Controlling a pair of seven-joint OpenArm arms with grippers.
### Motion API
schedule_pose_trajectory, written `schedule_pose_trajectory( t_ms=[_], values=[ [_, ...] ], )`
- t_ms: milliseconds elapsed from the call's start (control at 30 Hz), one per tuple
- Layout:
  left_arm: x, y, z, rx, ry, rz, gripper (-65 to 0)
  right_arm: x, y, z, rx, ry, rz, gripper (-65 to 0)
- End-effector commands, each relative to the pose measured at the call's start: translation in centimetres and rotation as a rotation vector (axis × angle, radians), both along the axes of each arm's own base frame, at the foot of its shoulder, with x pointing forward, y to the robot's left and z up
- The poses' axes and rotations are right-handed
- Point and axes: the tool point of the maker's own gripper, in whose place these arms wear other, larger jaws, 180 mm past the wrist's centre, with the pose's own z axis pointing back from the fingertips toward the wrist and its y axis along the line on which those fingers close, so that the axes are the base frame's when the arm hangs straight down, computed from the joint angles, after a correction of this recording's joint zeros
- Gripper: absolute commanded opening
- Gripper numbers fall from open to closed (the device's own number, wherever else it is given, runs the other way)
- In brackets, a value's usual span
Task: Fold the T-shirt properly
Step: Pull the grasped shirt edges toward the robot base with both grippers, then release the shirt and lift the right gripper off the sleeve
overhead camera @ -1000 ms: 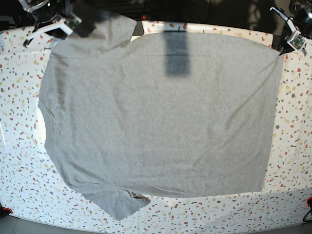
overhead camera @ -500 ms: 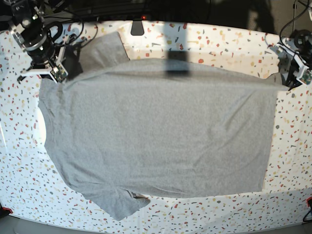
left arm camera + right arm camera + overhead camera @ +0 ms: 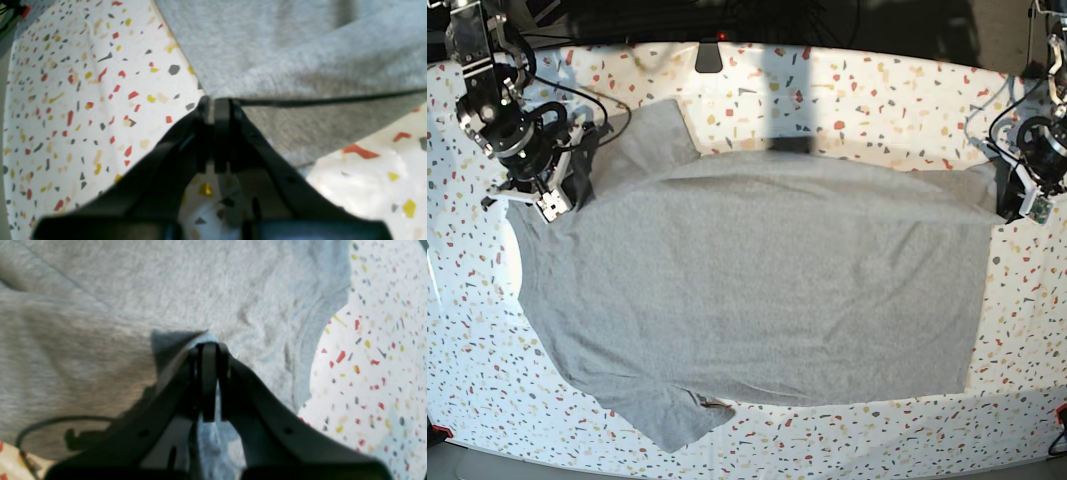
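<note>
Both grippers, the left gripper (image 3: 218, 100) and the right gripper (image 3: 211, 345), pinch the grey T-shirt (image 3: 757, 290) (upper edge slightly raised), its cloth stretching between them and lying beneath on the speckled surface (image 3: 487, 350)

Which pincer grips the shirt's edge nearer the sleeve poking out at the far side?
The right pincer, at base view's left, beside that sleeve; the left pincer grips at the opposite end.

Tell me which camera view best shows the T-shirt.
The base view: it takes in the most of the T-shirt, including the sleeve at the bottom and the upper edge between both grippers. The left wrist view shows only a corner held by the left gripper; the right wrist view shows cloth around the right gripper.
</note>
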Motion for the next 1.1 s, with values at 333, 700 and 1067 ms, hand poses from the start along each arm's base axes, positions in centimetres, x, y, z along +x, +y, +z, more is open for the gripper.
schedule_pose_trajectory(
  t_ms=[333, 700, 1067],
  values=[
    [2.9, 1.9, 2.5, 0.047, -0.079, 0.045, -65.0, 5.6, -2.4, -0.3, -0.002, -0.021, -0.049, -65.0],
    [4.3, 0.6, -1.0, 0.077, 0.01, -0.012, -65.0, 9.1, -3.9, -0.4, -0.013, -0.02, -0.08, -65.0],
    [5.9, 0.7, -1.1, 0.108, 0.016, -0.02, -65.0, 9.7, -3.9, -1.3, -0.021, 0.021, -0.052, -65.0]
  ],
)
